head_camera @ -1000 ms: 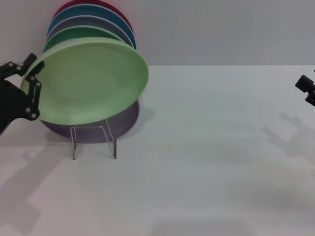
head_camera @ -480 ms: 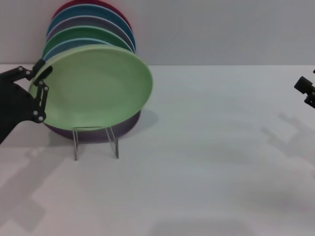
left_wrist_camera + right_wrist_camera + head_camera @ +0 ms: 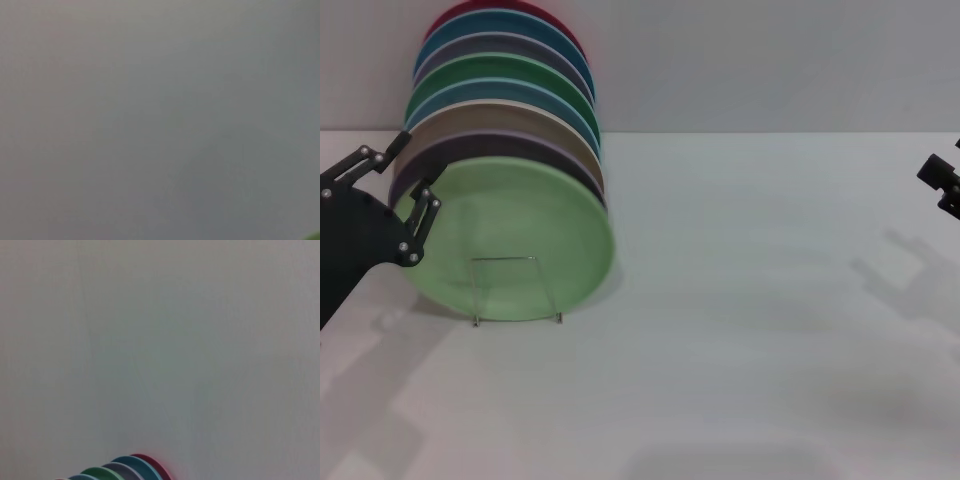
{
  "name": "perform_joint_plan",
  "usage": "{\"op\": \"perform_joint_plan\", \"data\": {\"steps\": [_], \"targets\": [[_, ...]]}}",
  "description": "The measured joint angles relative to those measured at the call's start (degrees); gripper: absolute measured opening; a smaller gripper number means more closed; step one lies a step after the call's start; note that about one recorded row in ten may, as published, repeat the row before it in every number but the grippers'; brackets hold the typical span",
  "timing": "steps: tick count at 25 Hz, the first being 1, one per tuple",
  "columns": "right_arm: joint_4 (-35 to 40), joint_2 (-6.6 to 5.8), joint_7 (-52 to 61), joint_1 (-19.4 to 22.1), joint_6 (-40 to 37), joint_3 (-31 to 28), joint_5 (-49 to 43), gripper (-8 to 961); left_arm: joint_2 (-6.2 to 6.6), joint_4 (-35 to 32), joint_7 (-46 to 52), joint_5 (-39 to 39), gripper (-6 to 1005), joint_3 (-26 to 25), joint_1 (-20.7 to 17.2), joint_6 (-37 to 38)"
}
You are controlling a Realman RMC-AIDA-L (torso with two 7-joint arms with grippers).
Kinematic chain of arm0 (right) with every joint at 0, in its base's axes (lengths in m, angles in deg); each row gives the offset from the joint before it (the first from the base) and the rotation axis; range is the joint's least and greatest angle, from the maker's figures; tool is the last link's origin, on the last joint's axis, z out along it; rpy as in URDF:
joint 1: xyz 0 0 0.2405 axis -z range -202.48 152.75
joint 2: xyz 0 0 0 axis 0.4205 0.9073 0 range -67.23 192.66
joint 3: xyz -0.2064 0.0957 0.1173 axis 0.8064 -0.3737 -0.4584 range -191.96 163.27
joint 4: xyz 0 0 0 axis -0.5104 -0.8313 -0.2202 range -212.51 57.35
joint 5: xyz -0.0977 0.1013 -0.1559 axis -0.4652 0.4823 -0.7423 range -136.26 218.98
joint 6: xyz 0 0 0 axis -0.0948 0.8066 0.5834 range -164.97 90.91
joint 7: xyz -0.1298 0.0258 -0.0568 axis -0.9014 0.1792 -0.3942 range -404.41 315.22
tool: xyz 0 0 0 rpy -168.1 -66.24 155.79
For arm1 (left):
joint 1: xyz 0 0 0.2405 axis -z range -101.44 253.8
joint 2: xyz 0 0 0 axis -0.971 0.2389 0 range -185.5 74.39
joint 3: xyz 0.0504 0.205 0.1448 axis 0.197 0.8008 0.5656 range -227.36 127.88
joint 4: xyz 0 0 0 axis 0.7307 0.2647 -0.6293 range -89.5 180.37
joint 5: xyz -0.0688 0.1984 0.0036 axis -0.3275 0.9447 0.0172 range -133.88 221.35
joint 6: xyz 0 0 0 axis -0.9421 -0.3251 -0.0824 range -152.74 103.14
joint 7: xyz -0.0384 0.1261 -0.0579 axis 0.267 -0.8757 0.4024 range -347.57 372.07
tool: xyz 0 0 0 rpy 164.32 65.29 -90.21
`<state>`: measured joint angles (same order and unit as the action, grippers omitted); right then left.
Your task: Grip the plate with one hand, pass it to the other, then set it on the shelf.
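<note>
head view: up high, looking forward and down over the white table (image 3: 740, 330), row of plates (image 3: 505, 120) far left, wall behind
left wrist view: faces a blank grey surface, just a green sliver at one corner
right wrist view: aimed at the pale wall, plate tops (image 3: 125, 470) at the edge
shared: head and right wrist both catch the plates

a plain white bench (image 3: 750, 330) carries a small metal wire plate stand (image 3: 515, 290), where a row of round coloured plates (image 3: 510, 100) stands on edge.
</note>
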<state>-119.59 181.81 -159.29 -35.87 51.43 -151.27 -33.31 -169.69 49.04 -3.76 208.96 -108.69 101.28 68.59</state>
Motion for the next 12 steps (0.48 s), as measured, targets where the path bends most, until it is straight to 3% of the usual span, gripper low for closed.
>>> {"op": "perform_joint_plan", "data": {"steps": [4,5,9,12], "targets": [[0.4,0.06,-1.1,0.3,0.0,-0.2,0.0,748,-1.39,1.0,-3.2,-0.1,327,-3.7,-3.4,1.8],[0.9,0.08,-2.4,0.3,0.0,-0.3,0.1,748,-2.71,1.6,-3.8,-0.1,327,-8.5,-5.3,3.1],[5.6,0.14,-9.6,-0.3,-0.3,-0.5,0.7,748,-4.6,3.1,-1.6,-0.2,327,-19.1,-9.3,4.7],[10.9,0.27,-17.1,-0.9,-0.6,-0.6,3.6,748,-4.61,3.9,7.7,-0.2,327,-21.1,-12.0,4.3]]}}
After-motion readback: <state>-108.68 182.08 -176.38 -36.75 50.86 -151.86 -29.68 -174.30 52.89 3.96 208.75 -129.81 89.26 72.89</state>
